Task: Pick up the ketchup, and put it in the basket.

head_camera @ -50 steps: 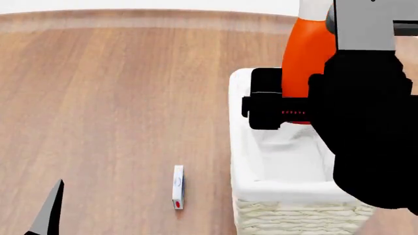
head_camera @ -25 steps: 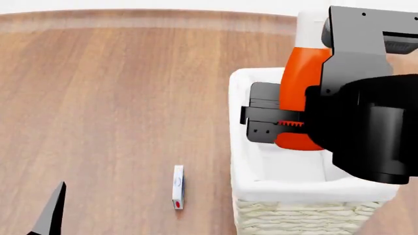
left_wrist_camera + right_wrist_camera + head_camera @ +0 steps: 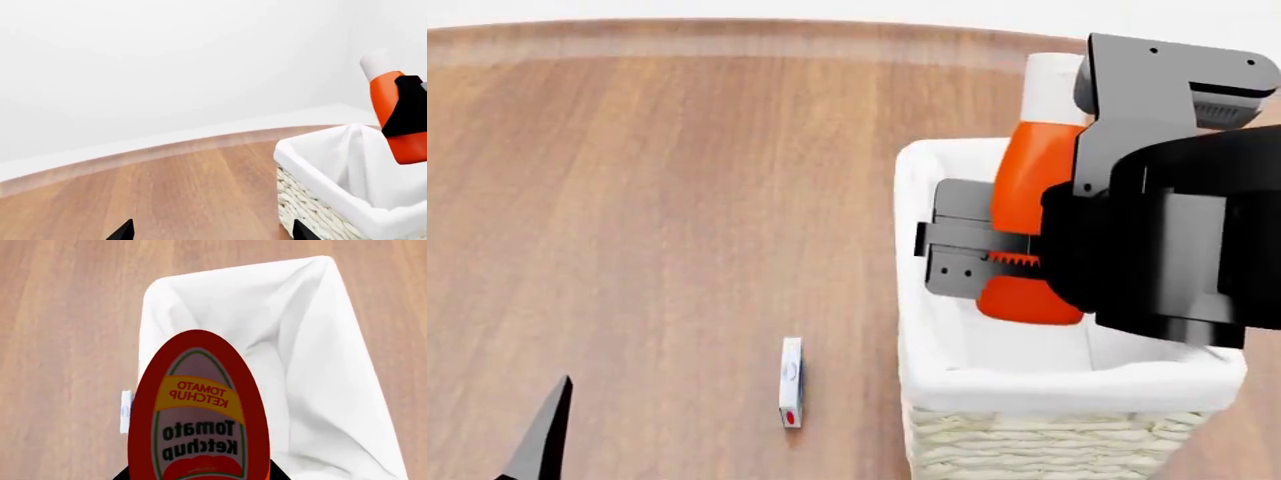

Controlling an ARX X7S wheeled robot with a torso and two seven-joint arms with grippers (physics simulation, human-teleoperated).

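My right gripper (image 3: 1014,262) is shut on the ketchup (image 3: 1034,205), an orange-red bottle with a white cap. It holds the bottle above the open basket (image 3: 928,160), cap pointing away from me. In the right wrist view the ketchup (image 3: 200,415) fills the foreground, its yellow label readable, with the basket's white liner (image 3: 320,365) beneath it. The left wrist view shows the basket (image 3: 313,210) and the held ketchup (image 3: 397,110) at the side. My left gripper (image 3: 210,232) is open and empty, low over the wood floor; one fingertip (image 3: 541,440) shows in the head view.
A small white box (image 3: 790,382) with a red dot lies on the wooden surface (image 3: 667,200) just left of the basket; its edge also shows in the right wrist view (image 3: 125,411). A pale wall (image 3: 167,65) rises behind the wooden surface.
My right gripper has lowered the ketchup toward the basket's interior and tilted it; the arm has stayed over the basket. The left gripper has barely shifted.
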